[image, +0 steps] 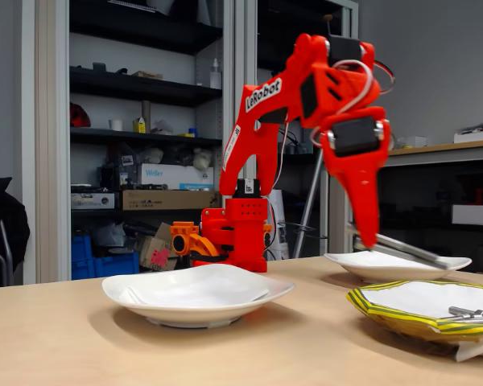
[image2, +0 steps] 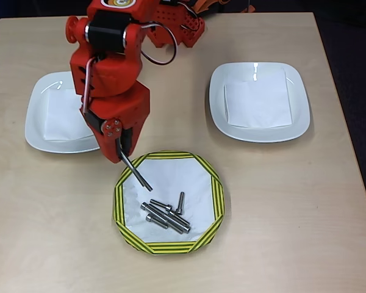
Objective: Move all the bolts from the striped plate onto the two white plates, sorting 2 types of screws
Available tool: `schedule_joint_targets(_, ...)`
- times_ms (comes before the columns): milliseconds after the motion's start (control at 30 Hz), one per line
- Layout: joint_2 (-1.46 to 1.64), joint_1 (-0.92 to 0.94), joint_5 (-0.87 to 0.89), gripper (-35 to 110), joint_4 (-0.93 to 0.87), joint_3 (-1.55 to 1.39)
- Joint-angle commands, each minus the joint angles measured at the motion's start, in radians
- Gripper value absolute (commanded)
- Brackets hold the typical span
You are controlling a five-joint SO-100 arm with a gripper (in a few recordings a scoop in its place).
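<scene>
Overhead view: my jaws (image2: 123, 146) hang over the upper left rim of the striped plate (image2: 216, 195), with two thin metal rods at their tip that slant down and right over the plate's white centre. Five bolts (image2: 166, 215) lie in a loose cluster in the plate's lower middle, some touching or crossing. One white plate (image2: 36, 116) sits to the left, another white plate (image2: 299, 104) upper right; each carries a white paper square, no bolts on either. All three plates rest apart on the bench (image2: 293, 244). Fixed view: my jaws (image: 369, 233) point down with the rods (image: 410, 250) sticking out to the right, above the far white plate (image: 346, 262). Near white plate (image: 129, 293) at centre; striped plate (image: 386, 314) at right, bolts (image: 467, 315) lying in it.
</scene>
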State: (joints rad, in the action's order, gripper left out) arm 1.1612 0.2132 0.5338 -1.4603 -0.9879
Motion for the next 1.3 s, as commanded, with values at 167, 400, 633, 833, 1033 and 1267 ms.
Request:
schedule_joint_targets(167,0.244,0.265,-0.048,0,-0.103,-0.178)
schedule_joint_targets(400,0.236,0.457,-0.150,0,-0.075,-0.275)
schedule_joint_targets(633,0.235,0.463,-0.040,0,-0.017,-0.457)
schedule_joint_targets(833,0.285,0.388,0.066,9,0.080,-0.603)
schedule_joint_targets(1033,0.324,0.322,0.112,15,0.083,-0.634)
schedule_joint_targets(1267,0.339,0.175,0.160,15,0.121,-0.534)
